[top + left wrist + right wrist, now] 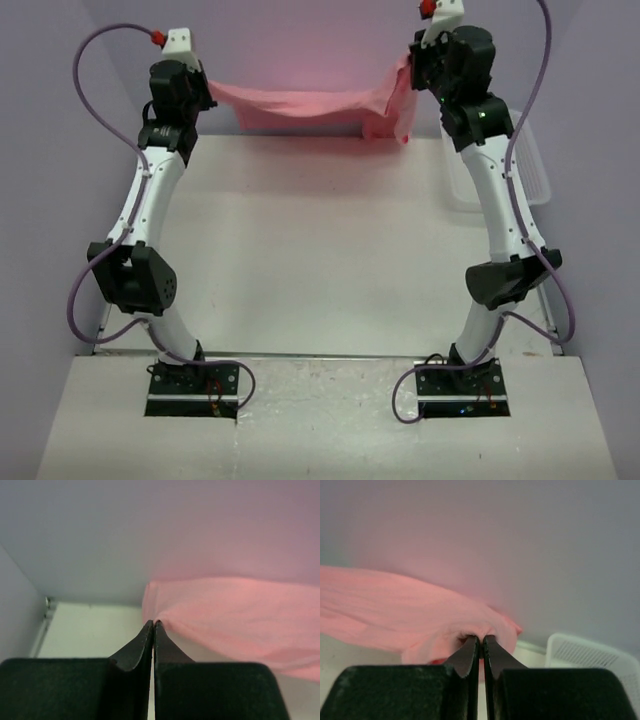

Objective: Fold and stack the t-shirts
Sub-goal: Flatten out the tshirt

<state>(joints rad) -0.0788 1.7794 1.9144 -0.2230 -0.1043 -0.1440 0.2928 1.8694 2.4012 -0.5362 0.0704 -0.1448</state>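
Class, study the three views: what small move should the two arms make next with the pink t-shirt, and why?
Probably lower the t-shirt evenly and draw it toward the near side, spreading it on the table. Both jaws are shut on its ends, and it hangs stretched but sagging above the table's far edge, not yet laid flat.

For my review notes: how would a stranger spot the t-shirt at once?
Look along the table's far edge. Strung between the left claw and right claw hangs the t-shirt: the only salmon-pink, soft thing, unlike the white mesh basket beside it.
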